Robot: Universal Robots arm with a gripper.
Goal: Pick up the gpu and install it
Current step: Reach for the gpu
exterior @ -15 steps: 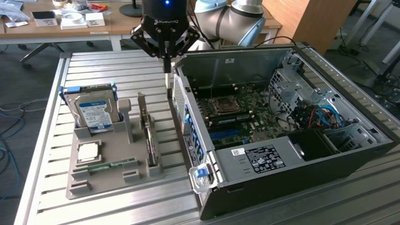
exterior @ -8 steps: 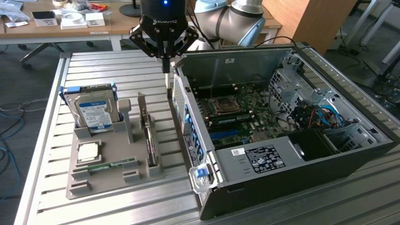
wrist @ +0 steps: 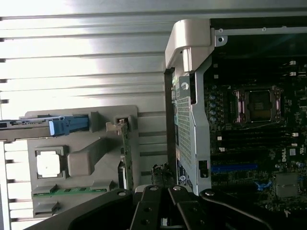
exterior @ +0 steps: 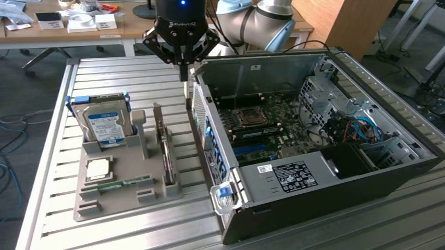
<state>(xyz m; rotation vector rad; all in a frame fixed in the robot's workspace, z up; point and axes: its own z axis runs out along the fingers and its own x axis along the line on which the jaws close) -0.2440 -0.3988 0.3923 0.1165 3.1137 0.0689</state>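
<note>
The jaws hang pinched together with nothing between them, pointing straight down over the slatted desk (exterior: 125, 78). They are in the narrow strip between the grey holder (exterior: 114, 203) and the open computer case (exterior: 389, 172), close to the case's back wall. The gpu (exterior: 168, 156) stands on edge in a slot of that holder, its green board edge (wrist: 126, 148) facing up and its long side parallel to the case wall. It is untouched, sitting lower than the jaws and apart from them. A hard drive (exterior: 106, 122) stands in the same holder, further to the exterior view's left.
</note>
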